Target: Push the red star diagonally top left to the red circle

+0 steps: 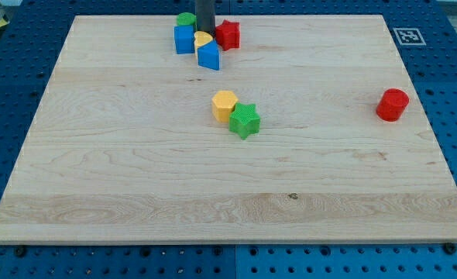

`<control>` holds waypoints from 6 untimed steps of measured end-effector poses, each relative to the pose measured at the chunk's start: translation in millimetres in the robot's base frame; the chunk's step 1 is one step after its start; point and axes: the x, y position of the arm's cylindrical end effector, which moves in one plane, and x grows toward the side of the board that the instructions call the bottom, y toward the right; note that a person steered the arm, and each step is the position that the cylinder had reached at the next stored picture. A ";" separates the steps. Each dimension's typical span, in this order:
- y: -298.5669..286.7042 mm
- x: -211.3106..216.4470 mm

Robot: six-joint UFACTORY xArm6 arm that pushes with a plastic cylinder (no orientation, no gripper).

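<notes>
The red star (pixel 228 34) lies near the view's top edge of the wooden board (pixel 120 155), in a cluster of blocks. The red circle (pixel 393 105) stands far off at the view's right. My rod comes down from the top of the view, and my tip (pixel 204 29) sits just left of the red star, touching or nearly touching it, behind a small yellow block (pixel 203 38). A blue cube (pixel 184 39), a blue block (pixel 209 56) and a green block (pixel 186 19) crowd around the tip.
A yellow hexagon (pixel 224 105) and a green star (pixel 245 120) touch each other near the board's middle. A black-and-white marker tag (pixel 407 36) sits off the board's top right corner. Blue pegboard surrounds the board.
</notes>
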 end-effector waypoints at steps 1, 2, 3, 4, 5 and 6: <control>1.7 -23.6; 1.6 -47.0; -9.9 -25.5; -15.9 -2.4; -3.2 -2.4; 12.1 -2.4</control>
